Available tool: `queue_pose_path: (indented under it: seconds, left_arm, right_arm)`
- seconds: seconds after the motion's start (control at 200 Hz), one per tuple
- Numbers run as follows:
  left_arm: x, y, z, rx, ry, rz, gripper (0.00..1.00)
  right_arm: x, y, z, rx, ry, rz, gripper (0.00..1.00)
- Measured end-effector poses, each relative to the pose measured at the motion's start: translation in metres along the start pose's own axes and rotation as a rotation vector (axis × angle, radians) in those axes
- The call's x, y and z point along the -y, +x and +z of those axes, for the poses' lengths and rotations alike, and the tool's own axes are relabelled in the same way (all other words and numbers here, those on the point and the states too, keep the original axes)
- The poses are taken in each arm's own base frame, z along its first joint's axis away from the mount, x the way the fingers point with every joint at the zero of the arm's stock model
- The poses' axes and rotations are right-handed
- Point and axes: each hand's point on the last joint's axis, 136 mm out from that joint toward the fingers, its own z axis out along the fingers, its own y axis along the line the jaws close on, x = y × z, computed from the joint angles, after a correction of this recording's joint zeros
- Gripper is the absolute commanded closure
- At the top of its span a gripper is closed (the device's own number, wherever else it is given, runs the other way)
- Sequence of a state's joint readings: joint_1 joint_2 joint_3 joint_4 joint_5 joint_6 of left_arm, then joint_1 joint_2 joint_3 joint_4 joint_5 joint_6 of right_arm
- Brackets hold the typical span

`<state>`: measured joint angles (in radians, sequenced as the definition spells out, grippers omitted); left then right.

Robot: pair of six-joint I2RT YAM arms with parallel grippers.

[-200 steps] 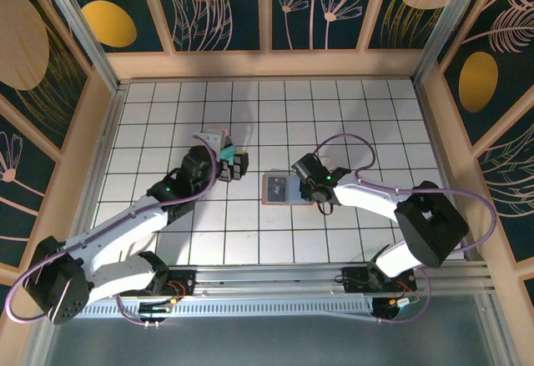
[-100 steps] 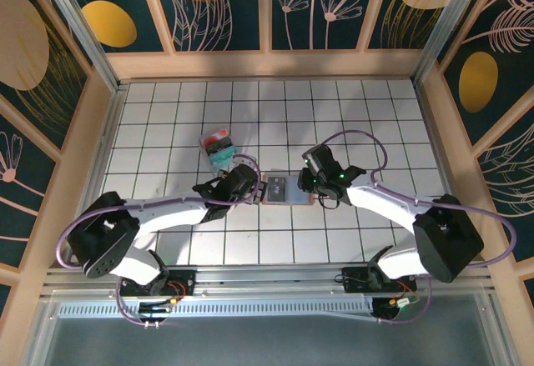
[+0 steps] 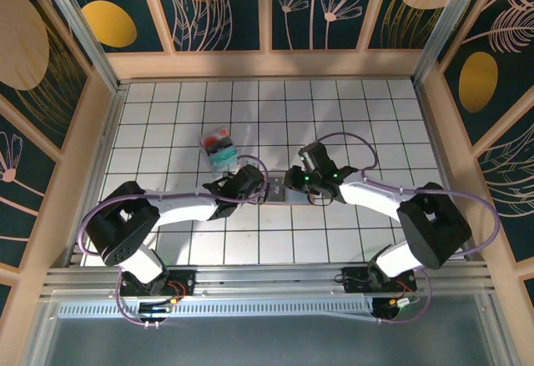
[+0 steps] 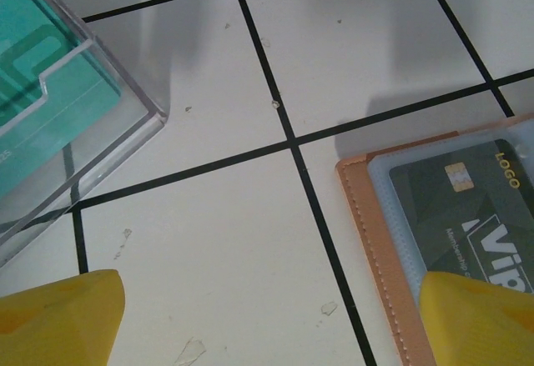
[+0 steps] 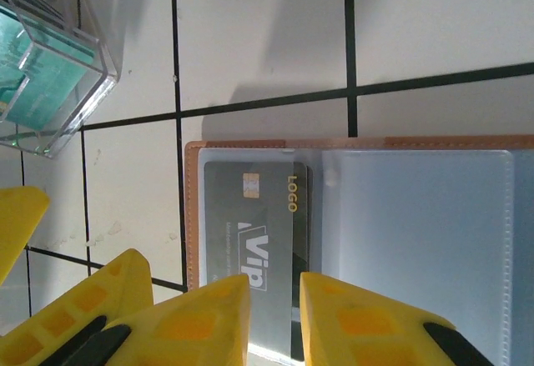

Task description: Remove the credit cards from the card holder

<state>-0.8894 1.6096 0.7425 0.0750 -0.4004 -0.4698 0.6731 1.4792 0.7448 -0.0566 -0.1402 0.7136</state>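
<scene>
While the tan-brown leather folding card holder lies open and flat near the middle of the white gridded tabletop, its grey-blue pockets face up. A dark grey plastic credit card sits in the pocket at its left end. The right gripper hangs over that card's end, yellow fingers only a narrow gap apart; whether they touch the card I cannot tell. The left gripper stands spread wide, holding nothing, at the holder's left edge. A clear plastic box with teal contents lies nearby, toward the tabletop's far left corner.
</scene>
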Motion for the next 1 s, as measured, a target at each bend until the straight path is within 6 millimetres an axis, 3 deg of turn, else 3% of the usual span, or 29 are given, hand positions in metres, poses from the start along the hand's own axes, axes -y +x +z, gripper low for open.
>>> queue_pose_path:
  seconds: [0.45, 1.001]
  left_arm:
    - [0.002, 0.022, 0.018, -0.066, -0.008, 0.019, 0.07]
    - [0.003, 0.022, 0.018, -0.068, -0.005, 0.020, 0.05]
  right_arm:
    - [0.008, 0.014, 0.020, -0.068, 0.008, 0.016, 0.77]
    - [0.009, 0.020, 0.032, -0.092, -0.008, 0.017, 0.76]
